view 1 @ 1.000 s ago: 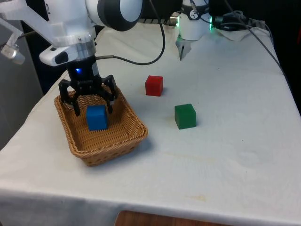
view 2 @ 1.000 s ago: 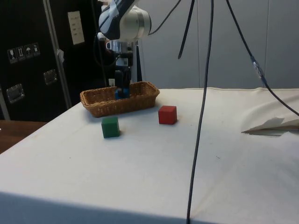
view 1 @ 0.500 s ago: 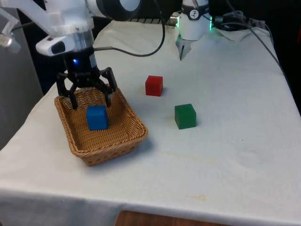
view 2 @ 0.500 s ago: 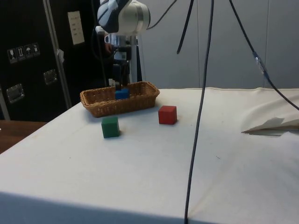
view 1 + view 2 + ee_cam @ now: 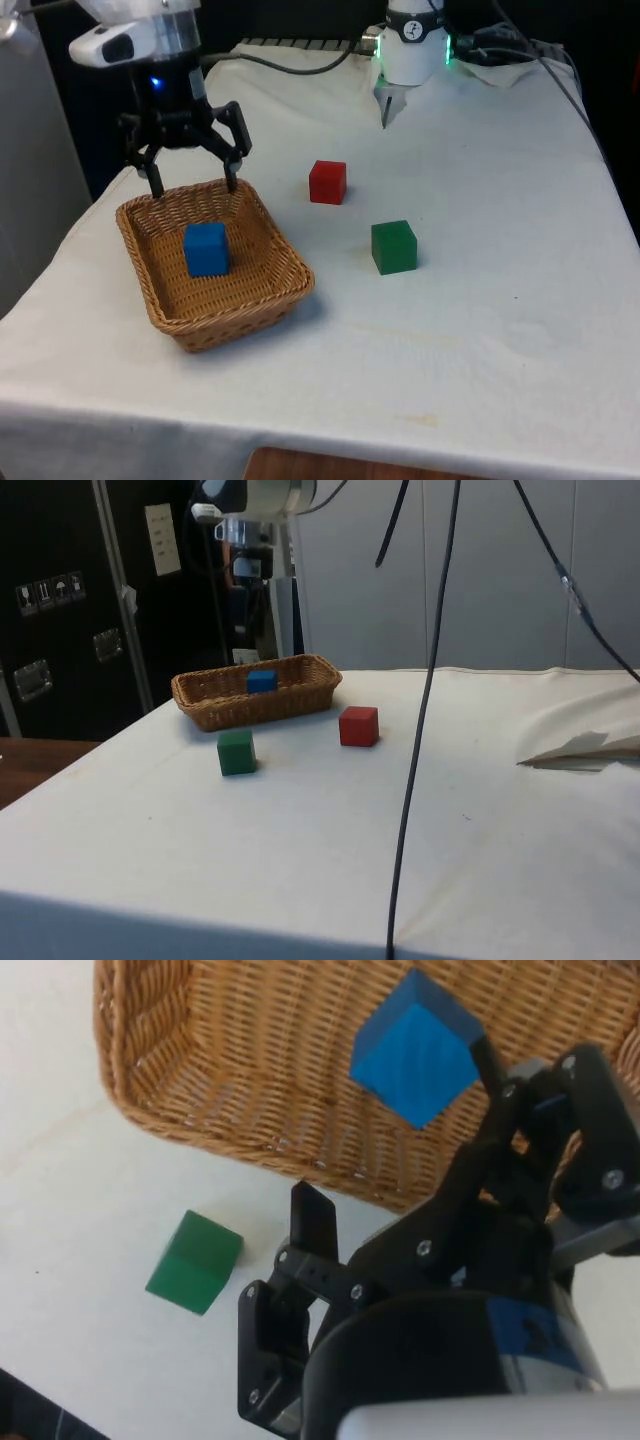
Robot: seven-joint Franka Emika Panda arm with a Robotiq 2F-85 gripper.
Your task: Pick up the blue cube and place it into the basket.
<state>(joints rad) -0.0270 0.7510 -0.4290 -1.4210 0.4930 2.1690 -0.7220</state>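
In the front view the nearest things are the green cube (image 5: 394, 247) and the basket (image 5: 290, 262), which stand well apart on the white cloth (image 5: 480, 330). The blue cube (image 5: 206, 249) lies inside the basket, on its woven floor, and nothing touches it. A little farther stands the red cube (image 5: 327, 182), alone on the cloth.

Nearer than the red cube is the gripper (image 5: 192, 182). One second ago its fingers were low inside the basket, on both sides of the blue cube. Now it has risen and hangs above the middle of the basket, with its fingers spread wide and nothing between them. The blue cube has not moved during this rise, so the release is clean.

The side view agrees: the top of the blue cube (image 5: 262, 680) shows above the basket wall (image 5: 255, 704). I judge the task is finished, and only the retreat of the arm remains.
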